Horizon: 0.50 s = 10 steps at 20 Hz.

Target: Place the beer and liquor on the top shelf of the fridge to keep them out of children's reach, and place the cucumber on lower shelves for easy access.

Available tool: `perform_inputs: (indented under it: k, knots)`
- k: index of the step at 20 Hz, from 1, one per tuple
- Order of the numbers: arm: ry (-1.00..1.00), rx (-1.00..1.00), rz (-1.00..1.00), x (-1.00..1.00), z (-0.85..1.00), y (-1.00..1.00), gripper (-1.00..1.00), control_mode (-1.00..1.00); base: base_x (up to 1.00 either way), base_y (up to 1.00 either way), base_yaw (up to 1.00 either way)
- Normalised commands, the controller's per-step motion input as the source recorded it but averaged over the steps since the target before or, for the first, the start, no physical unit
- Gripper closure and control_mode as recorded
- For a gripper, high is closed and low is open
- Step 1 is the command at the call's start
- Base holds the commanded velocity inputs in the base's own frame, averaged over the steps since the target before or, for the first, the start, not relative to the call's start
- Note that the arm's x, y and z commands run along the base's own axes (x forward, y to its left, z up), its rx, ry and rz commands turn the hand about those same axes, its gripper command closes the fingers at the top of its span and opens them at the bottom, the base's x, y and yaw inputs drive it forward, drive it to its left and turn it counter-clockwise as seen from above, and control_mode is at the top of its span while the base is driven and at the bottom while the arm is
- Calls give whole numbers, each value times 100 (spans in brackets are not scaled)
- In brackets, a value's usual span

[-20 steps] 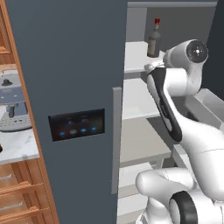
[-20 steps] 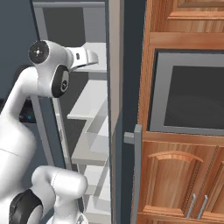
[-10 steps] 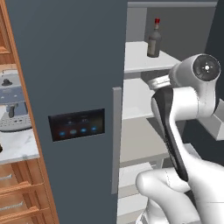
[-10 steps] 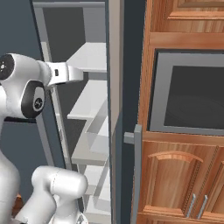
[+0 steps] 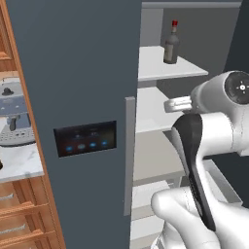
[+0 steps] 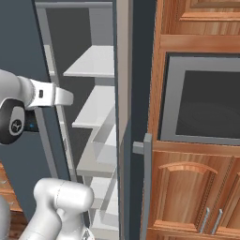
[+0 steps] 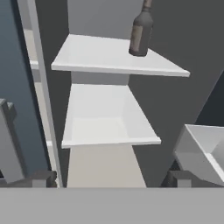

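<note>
Standing upright on the top shelf (image 5: pixel 165 68) inside the open fridge (image 5: pixel 73 73) is the liquor (image 5: pixel 170 44) bottle. Nothing is touching it. The hand is wide open, and it is not carrying anything.

We're looking into the open fridge (image 6: pixel 123 70), its white boards stepping down one under another, with the top shelf (image 6: pixel 93 63) bare where we can see it. Our white arm (image 6: pixel 33 96) reaches in from the left edge at about the height of the second board. To the right, wooden cabinets (image 6: pixel 192 187) frame a dark built-in oven (image 6: pixel 204 105).
</note>
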Motion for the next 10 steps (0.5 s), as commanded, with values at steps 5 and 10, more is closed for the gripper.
perform_inputs:
  k: [5,10]
  knots:
    - [4,3,7,-2,-3,6,-100,-100,0,0,0]
    - [0,0,13,-1,-13,2,-100,-100,0,0,0]
